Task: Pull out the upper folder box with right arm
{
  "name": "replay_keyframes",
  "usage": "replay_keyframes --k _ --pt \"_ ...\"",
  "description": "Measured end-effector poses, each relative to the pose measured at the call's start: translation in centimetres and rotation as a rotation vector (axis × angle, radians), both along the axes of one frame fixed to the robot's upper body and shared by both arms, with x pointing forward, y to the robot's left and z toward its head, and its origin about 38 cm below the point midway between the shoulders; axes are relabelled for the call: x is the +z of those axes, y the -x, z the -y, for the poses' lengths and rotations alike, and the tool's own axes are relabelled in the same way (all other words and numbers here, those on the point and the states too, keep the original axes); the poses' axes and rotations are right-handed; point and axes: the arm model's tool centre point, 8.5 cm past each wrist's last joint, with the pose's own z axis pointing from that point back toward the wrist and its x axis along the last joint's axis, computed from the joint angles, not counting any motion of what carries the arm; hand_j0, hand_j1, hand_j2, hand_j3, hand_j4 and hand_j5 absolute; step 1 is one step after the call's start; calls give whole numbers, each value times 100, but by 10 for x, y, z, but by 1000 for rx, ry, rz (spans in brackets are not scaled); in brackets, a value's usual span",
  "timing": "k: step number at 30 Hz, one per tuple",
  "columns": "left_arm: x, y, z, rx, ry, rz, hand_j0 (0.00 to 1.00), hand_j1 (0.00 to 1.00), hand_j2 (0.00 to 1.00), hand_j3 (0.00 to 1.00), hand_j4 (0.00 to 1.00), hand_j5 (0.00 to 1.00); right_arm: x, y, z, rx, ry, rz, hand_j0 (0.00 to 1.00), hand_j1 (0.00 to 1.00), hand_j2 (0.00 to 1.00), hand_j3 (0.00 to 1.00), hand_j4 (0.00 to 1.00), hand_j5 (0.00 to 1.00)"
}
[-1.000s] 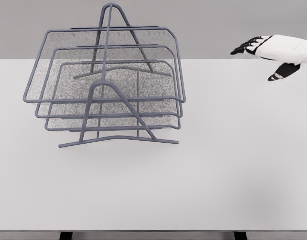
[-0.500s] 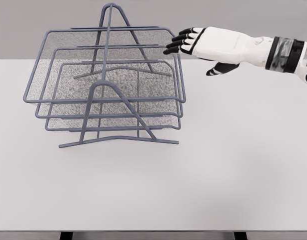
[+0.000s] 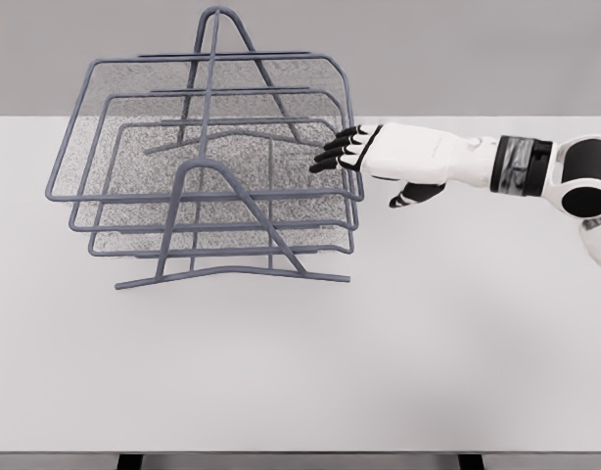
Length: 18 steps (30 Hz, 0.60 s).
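A grey wire three-tier tray rack (image 3: 208, 176) stands on the white desk (image 3: 428, 323), left of centre; the right robot hand (image 3: 374, 157) reaches its right edge.

Rack (image 3: 205, 186), left of centre: wire frame slate blue-grey throughout; tray floors a fine grey speckled mesh. Top tray (image 3: 115, 93) same blue-grey rim, same speckle. Table (image 3: 379, 362): plain off-white, no pattern. Backdrop along the upper edge: flat mid grey. Right hand (image 3: 374, 157), right of centre: white shell, black fingers (image 3: 332, 155) and thumb. Forearm (image 3: 447, 162) white, with a dark grey band towards the elbow, possibly glossy.
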Motion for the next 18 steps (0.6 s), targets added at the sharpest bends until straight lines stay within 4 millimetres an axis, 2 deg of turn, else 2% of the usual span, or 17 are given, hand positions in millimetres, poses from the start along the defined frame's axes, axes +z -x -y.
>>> replay_keyframes --k 4,5,6,12,15,18 --pt "0 0 0 0 0 0 100 100 100 100 100 100 8 -7 4 -14 -34 -13 100 100 100 100 100 100" --pt "0 0 0 0 0 0 100 100 100 100 100 100 25 -14 5 -21 -21 31 100 100 100 100 100 100" --pt "0 0 0 0 0 0 100 100 100 100 100 100 33 -18 6 -28 -14 53 100 100 100 100 100 100" --pt "0 0 0 0 0 0 100 100 100 100 100 100 -6 -16 18 -67 -12 -44 100 100 100 100 100 100" --pt "0 0 0 0 0 0 100 100 100 100 100 100 -3 -13 39 -97 -15 -61 100 100 100 100 100 100" --pt "0 0 0 0 0 0 100 100 100 100 100 100 1 -9 68 -146 -10 -77 100 100 100 100 100 100"
